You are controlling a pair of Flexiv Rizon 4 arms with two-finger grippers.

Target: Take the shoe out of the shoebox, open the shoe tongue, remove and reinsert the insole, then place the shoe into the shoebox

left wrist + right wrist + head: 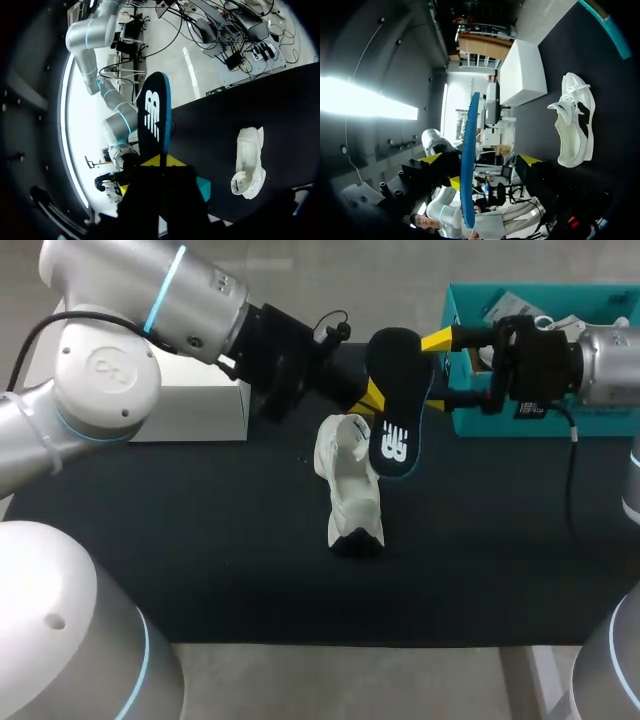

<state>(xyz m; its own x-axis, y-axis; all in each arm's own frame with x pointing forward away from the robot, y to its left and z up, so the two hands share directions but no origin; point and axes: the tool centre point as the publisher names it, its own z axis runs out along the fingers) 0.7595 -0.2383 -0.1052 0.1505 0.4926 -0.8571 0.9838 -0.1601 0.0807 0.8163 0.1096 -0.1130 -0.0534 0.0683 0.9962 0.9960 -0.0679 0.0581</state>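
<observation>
Left gripper (162, 161) pinched on the side edge of the insole (155, 112), about halfway along. Yellow tips press it from both sides, and the insole stands upright out of the fingers with its white logo showing. In the head view the left gripper (372, 398) sits near the table's far edge, just left of the insole (398, 430), which is held in the air just above and beside the shoe.

Right gripper (480, 159) spread wide. The insole (468, 150) is edge-on between its fingers, nearer one finger; can't tell if either tip touches it. In the head view the right gripper (437, 372) comes in from the shoebox side, tips right at the insole's edge.

White shoe (350, 490) on the black mat (200, 540), out of the box, not gripped, collar up and opening gaping. Seen from the right wrist, the shoe (575, 125) lies beside the gripper.

Teal shoebox (600, 425) at the mat's far right corner, under the right arm. White box (190, 410) at the far left, well apart from the shoe.
</observation>
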